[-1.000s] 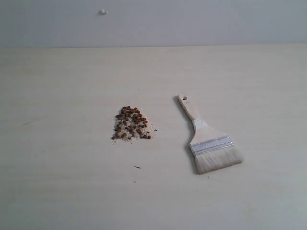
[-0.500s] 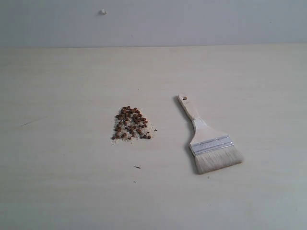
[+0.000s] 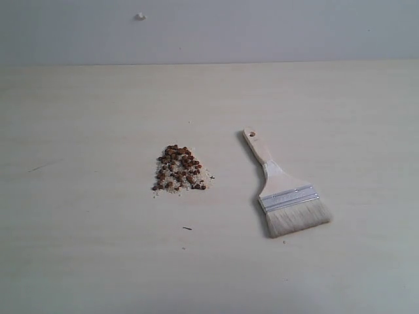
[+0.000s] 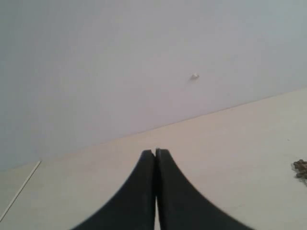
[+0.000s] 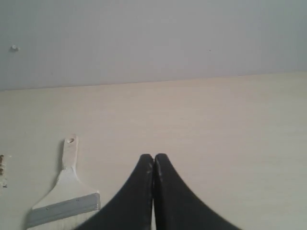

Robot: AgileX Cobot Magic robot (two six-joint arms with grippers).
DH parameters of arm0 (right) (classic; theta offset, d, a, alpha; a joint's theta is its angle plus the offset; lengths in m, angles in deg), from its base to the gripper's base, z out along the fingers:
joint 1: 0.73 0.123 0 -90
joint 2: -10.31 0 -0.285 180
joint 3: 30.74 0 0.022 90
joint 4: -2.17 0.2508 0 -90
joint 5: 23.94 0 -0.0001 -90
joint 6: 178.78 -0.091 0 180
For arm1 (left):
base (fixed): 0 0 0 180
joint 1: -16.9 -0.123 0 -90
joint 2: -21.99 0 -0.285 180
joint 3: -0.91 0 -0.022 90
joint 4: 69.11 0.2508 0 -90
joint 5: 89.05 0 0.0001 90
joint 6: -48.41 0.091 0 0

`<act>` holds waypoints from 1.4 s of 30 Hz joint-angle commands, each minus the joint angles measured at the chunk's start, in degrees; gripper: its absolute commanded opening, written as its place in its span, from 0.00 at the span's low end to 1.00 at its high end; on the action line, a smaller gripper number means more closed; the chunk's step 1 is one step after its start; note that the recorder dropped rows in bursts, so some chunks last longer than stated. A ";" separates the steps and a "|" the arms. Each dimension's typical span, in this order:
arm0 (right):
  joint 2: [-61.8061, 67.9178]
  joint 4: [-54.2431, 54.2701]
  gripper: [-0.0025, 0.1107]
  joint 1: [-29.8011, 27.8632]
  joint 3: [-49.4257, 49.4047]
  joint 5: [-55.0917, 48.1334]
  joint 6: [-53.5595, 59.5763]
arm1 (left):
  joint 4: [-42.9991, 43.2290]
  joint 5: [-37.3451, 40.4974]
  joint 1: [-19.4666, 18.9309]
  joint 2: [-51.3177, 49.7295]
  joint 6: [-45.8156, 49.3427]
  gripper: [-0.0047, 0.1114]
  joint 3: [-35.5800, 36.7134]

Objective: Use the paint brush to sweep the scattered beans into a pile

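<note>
Unmoved brush (image 5: 66,189), apart from right tool (image 5: 153,156)

Quick rundown of what shows of me. My left gripper (image 4: 155,152) is two matte black fingers (image 4: 136,196), wide where they come into the picture and curving inward to slim, rounded tips, kind of like a tulip outline. A thin pale seam runs straight down between them. The surface looks smooth and evenly dark, with a soft greyish sheen along the outer edges. My right gripper (image 5: 153,156) is the same deal: same black, same flared curve, same blunt narrow tips on its fingers (image 5: 175,196), same hairline seam down the middle. Both get cut off at the picture edge, so that's all of me on show.
</note>
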 commanded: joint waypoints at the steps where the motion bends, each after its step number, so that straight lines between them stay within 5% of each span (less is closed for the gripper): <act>1: -0.36 0.16 0.02 -0.29 -0.27 1.20 -7.72 | -0.01 0.05 -0.04 0.24 -0.36 0.04 0.17; 6: -0.36 3.99 0.02 -0.29 -0.27 1.20 -15.22 | -0.01 0.05 -0.04 0.24 -0.36 0.04 0.17; 42: -0.36 3.95 0.02 -0.29 -0.27 1.20 -15.04 | -0.01 0.05 -0.04 0.24 -0.36 0.04 0.17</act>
